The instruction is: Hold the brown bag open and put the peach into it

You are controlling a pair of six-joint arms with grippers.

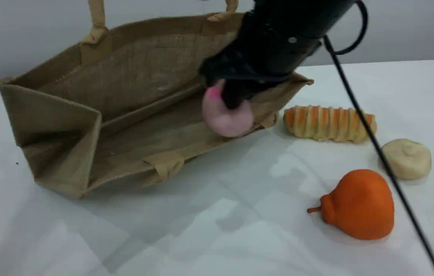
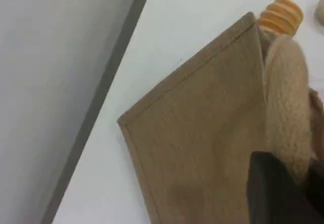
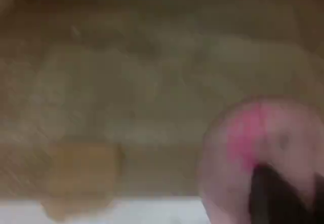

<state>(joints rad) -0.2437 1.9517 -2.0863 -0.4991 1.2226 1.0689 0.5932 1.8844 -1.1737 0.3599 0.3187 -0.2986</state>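
Observation:
The brown bag [image 1: 140, 88] lies on the white table with its wide mouth gaping toward the camera. One beige handle [image 1: 96, 15] is pulled upward out of the scene view. In the left wrist view that handle [image 2: 286, 97] runs down into my left gripper [image 2: 281, 186], which is shut on it above the bag's outer side [image 2: 202, 133]. My right gripper [image 1: 232, 96] is shut on the pale-pink peach [image 1: 226, 117], which hangs at the right end of the bag's mouth, over the lower lip. The right wrist view shows the peach [image 3: 263, 153] in front of the bag's blurred inside [image 3: 126, 82].
A striped orange bread roll [image 1: 330, 122] lies just right of the bag. Beyond it sits a cream bun [image 1: 406, 158], and nearer the front an orange pear-shaped fruit [image 1: 360, 205]. A black cable [image 1: 374, 142] slants down across the right side from my right arm.

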